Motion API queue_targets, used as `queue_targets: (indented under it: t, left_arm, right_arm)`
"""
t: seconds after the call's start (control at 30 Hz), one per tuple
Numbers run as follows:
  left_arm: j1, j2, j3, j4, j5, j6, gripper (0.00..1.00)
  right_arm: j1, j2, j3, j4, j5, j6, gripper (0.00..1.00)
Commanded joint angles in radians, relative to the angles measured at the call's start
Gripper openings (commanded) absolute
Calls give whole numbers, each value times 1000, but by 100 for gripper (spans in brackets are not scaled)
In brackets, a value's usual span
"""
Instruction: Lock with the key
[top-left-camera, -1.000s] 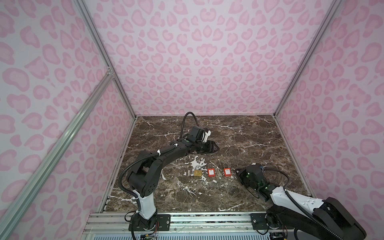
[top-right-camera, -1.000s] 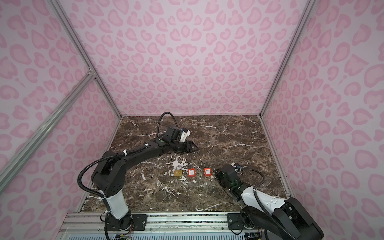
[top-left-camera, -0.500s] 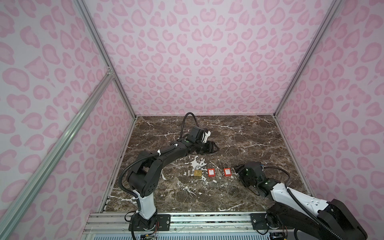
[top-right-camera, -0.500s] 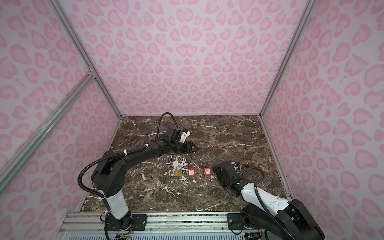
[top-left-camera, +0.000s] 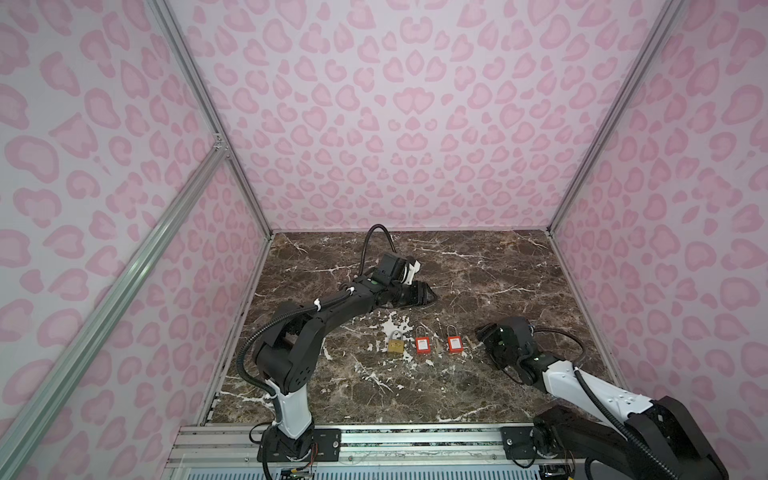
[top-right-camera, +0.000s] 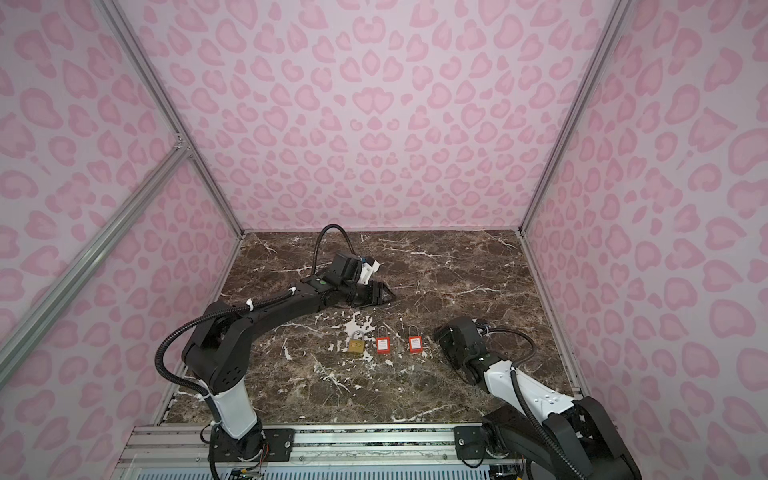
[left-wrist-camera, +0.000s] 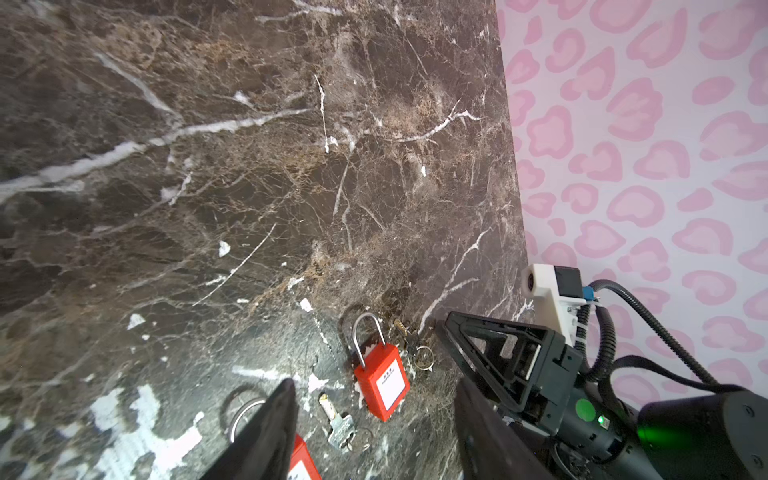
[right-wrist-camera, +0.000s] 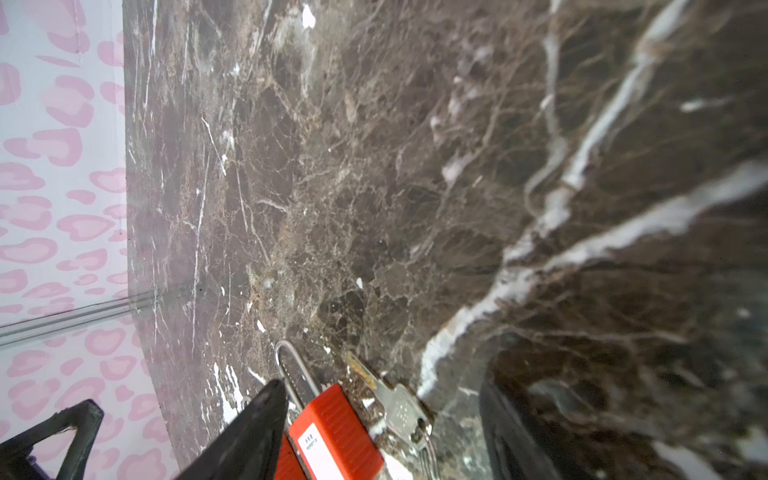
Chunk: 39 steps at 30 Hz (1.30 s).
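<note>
Evidently the left side has not stirred: the left claw lies low over the back of the counter, fingers spread on nothing, well apart from the locks. Nearer the front a row runs across: a brass padlock, a red padlock, a loose key, a second red padlock, and just beside that one a silver key.

The change is at the right end. A second ago the right claw was mostly closed and nearer the row. It has since spread wide and drawn back from the row, holding nothing. That reads as backing off after letting go of the key, so the work with the key seems over.

In the right wrist view the silver key lies flat on the counter alongside the second red padlock's body, not in its keyhole. It shows between the spread fingers, close by their tips. Whether that lock's shackle is pushed home I cannot tell.
</note>
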Motion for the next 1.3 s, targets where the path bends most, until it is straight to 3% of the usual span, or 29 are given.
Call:
queue_targets:
  t: [0.0,0.4,0.83,0.9,0.93,1.07,1.2,1.27]
  left_arm:
    - [-1,-2,14,22,8,-2,62]
    - [-1,3,20,17,10,5,62]
    - [8,-32,-10,22,-16,16,63]
    - [15,-49,-15,15,-49,33,67]
    - [21,-62,-18,11,-73,42,100]
    - [43,-126,-46,8,-163,82,98]
    - [64,-244,-141,60,-324,123,98]
    - [74,-334,-222,119,-443,160,98]
  right_arm:
    - [-5,18,9,-7,-68,-48,76]
    - [-2,130,29,96,-192,-49,76]
    - [-50,16,46,1,-112,-101,76]
    - [-83,-27,63,-15,-122,-152,76]
    - [-91,-58,87,-47,-107,-196,79]
    - [-92,-184,177,-184,68,-353,98]
    - [-92,-325,168,-159,257,-501,99]
    - [-92,-390,142,-96,283,-630,99]
